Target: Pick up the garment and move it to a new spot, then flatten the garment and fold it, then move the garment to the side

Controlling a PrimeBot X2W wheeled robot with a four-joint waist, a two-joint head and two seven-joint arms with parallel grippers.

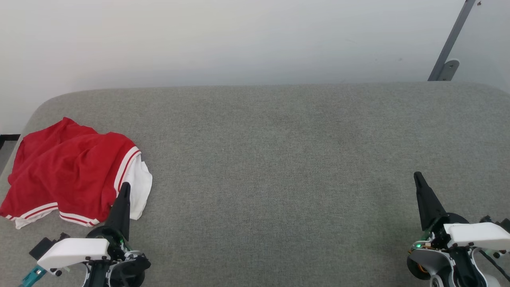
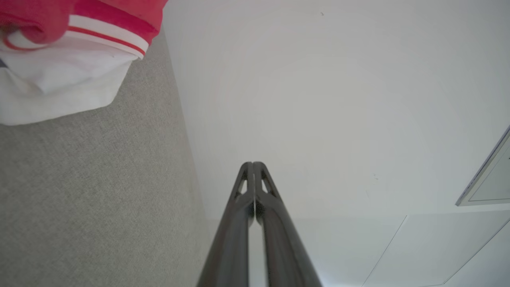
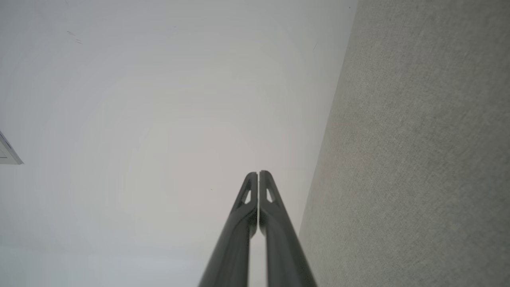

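Where the grey fabric bench (image 1: 279,167) rounds off at its left end, the garment (image 1: 67,171) lies in a crumpled heap. It is red, with a white sleeve end turned toward the middle and striped white bands along its near edge. Near that sleeve the left gripper (image 1: 125,186) points up the head view, fingers pressed together and holding nothing. Well apart at the right, the right gripper (image 1: 417,175) also has its fingers together, empty, over bare bench.
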